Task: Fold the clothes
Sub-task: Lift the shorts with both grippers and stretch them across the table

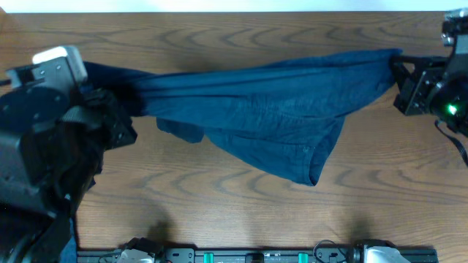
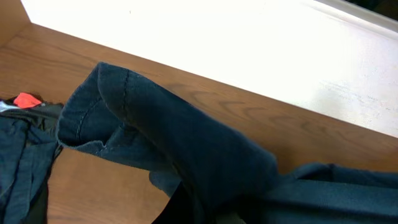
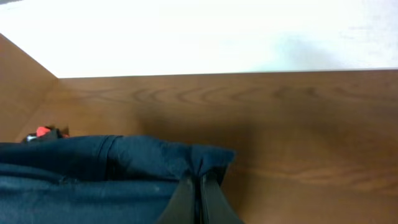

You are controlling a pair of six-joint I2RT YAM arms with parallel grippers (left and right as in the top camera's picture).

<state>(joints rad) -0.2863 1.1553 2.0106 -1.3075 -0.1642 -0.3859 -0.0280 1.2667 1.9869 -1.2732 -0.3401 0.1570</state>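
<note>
A large navy-blue garment (image 1: 270,109) hangs stretched across the table between my two grippers, its lower part sagging onto the wood. My left gripper (image 1: 118,108) holds its left end. In the left wrist view the garment (image 2: 186,143) drapes over the jaws and hides them. My right gripper (image 1: 398,64) is shut on the right corner, and the right wrist view shows its fingers (image 3: 200,180) pinching the garment's (image 3: 93,168) edge. More dark clothes (image 2: 18,155) lie beside the left arm, with a red piece (image 2: 26,99) on them. The red piece also shows in the right wrist view (image 3: 43,132).
The wooden table (image 1: 219,212) ends at a white wall (image 2: 217,43) along its far edge. A black rail with fittings (image 1: 256,256) runs along the front edge. The bulky left arm (image 1: 36,131) covers the table's left side.
</note>
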